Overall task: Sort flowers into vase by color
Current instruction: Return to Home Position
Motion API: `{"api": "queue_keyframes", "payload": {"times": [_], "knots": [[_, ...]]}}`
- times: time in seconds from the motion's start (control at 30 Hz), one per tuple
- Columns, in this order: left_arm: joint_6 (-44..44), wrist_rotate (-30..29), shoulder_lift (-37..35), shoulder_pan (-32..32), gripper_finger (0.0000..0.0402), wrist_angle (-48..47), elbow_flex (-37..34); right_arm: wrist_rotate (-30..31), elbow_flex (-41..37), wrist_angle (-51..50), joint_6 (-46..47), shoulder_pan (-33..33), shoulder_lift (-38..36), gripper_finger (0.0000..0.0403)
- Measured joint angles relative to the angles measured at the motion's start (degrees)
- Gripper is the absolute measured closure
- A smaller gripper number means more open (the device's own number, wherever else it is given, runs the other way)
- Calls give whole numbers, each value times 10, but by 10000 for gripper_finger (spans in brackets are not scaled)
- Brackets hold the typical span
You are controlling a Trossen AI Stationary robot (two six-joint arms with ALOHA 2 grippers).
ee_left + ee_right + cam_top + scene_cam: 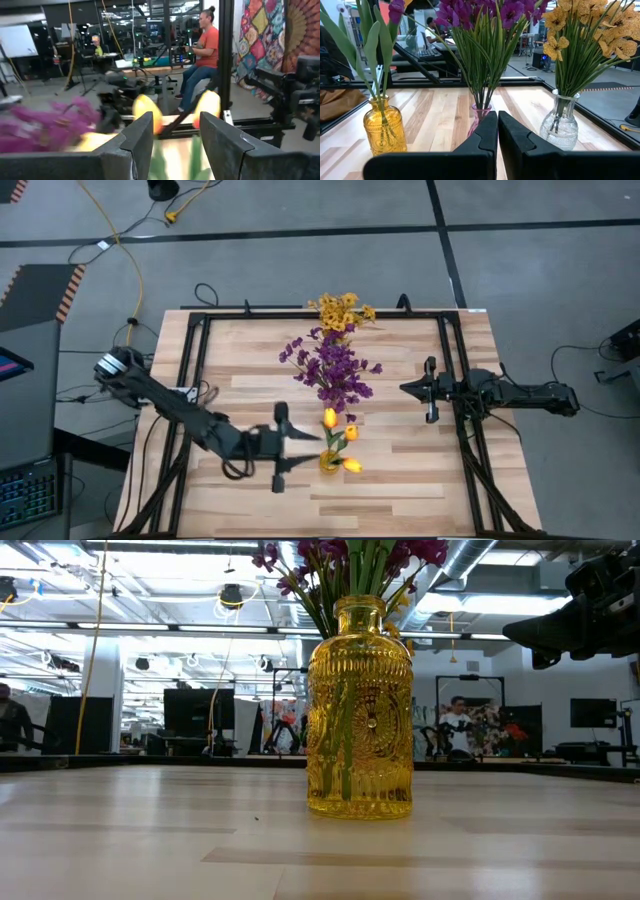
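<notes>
Three vases stand in a row down the table's middle. The amber glass vase (330,461) (360,710) nearest the front holds yellow-orange tulips (331,418). Behind it a pink vase (480,117) holds purple blossoms (335,370). At the far edge a clear vase (562,125) holds small yellow blooms (343,310). My left gripper (308,448) (175,122) is open and points level at the tulips from the table's left. Two tulip heads (147,112) show beyond its fingers and blurred green stems (172,160) show in the gap; no touch shows. My right gripper (405,388) (497,120) waits shut at the right.
A black metal frame (195,370) runs around the wooden tabletop's edges. Bare board lies left and right of the vase row (250,390). People sit in the room beyond the table (205,55).
</notes>
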Motion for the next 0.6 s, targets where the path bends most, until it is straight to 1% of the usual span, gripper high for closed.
{"api": "queue_keyframes", "payload": {"times": [0.13,0.23,0.33,0.47,0.53,0.57,0.6], "knots": [[31,-16,-79,13,262,-89,0,0,0,0,0,0,0,360],[43,-28,-146,28,282,-158,0,0,0,0,0,0,0,360],[48,-31,-210,50,314,-239,0,0,0,0,0,0,0,360],[34,-31,-273,98,369,-356,0,0,0,0,0,0,0,360],[24,-20,-293,129,392,-399,-1,0,0,0,0,0,0,360],[24,-4,-301,144,396,-401,-7,0,0,0,0,0,0,360],[26,24,-312,161,396,-396,-20,0,0,0,0,0,0,360]]}}
